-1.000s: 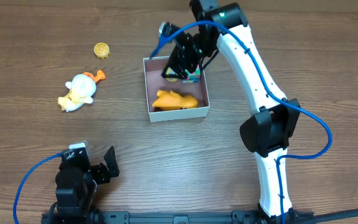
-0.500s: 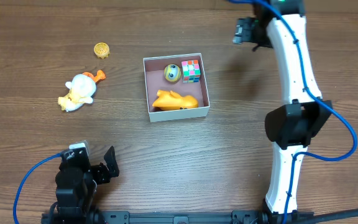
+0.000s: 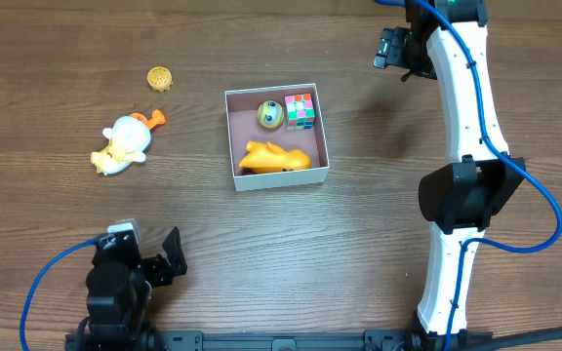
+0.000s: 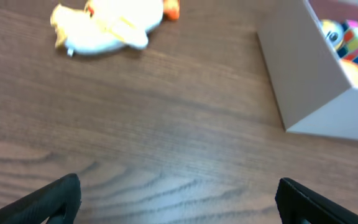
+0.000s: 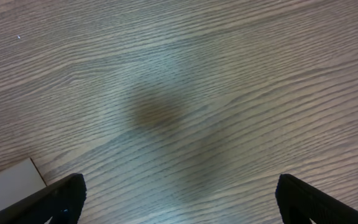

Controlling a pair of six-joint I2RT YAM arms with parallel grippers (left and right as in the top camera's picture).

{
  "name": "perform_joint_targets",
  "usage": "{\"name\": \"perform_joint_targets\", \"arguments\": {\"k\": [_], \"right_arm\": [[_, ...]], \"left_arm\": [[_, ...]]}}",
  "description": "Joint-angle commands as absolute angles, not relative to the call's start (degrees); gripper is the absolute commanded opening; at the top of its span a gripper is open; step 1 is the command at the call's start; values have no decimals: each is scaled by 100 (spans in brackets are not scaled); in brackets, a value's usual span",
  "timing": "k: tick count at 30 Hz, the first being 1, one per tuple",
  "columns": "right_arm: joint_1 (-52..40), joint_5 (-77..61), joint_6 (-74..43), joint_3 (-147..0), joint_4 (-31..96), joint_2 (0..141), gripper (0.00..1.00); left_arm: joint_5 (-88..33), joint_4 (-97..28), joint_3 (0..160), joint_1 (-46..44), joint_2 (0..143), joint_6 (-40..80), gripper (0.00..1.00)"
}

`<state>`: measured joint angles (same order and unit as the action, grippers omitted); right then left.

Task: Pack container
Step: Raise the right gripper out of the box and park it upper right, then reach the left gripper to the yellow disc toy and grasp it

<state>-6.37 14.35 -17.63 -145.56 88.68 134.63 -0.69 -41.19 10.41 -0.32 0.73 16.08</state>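
Wood-grain table (image 3: 359,244) under container (image 3: 323,146)

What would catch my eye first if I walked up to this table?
The white container in the middle of the table stands out, with an orange toy, a round yellow toy and a multicoloured cube inside. To its left, a white duck toy lies on the wood. On the right, a tall white arm trailing a blue cable holds its open right gripper above bare table.
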Motion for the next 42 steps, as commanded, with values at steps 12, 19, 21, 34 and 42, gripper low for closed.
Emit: {"name": "perform_joint_targets", "arguments": {"k": [12, 19, 21, 34, 42], "right_arm": [[-646, 1470, -1826, -14702, 8860, 13384, 100], [-646, 1470, -1826, -14702, 8860, 13386, 100], [-646, 1470, -1826, -14702, 8860, 13386, 100], [-646, 1470, -1826, -14702, 8860, 13386, 100], [-646, 1470, -1826, -14702, 8860, 13386, 100]], "left_arm": [[-384, -3507, 3463, 8, 1616, 1210, 100], [-552, -5806, 7006, -1, 5621, 854, 100], [-764, -6440, 7815, -1, 6593, 860, 100], [-1737, -6337, 8512, 89, 9347, 816, 100], [-207, -5734, 9771, 311, 10092, 71, 100]]}}
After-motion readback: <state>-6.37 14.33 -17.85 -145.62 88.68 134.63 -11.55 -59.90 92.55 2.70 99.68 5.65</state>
